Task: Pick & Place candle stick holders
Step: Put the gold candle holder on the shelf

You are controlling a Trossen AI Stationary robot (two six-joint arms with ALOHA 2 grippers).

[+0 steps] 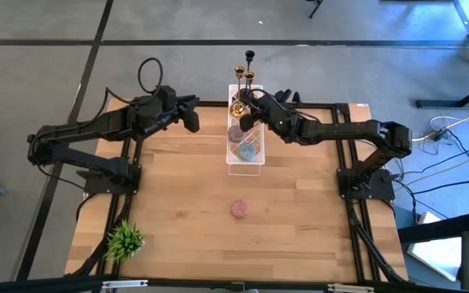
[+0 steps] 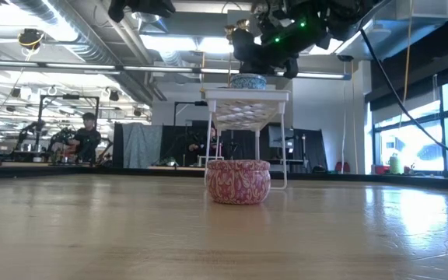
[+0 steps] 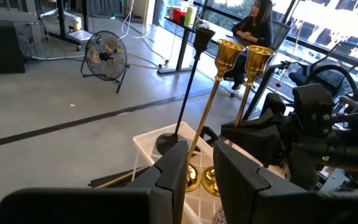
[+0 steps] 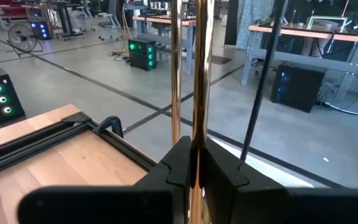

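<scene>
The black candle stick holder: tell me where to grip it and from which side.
Grip the black candle stick holder on its thin upright stem, coming level from the side. Its cup tip and round base would keep it from slipping through. Use the left gripper; the gold holders stand close beside it, and the right gripper is shut on one.

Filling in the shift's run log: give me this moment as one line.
right pincer: shut on gold candle holder stem, over white rack | left pincer: waiting beside rack | black holder: standing in rack
</scene>
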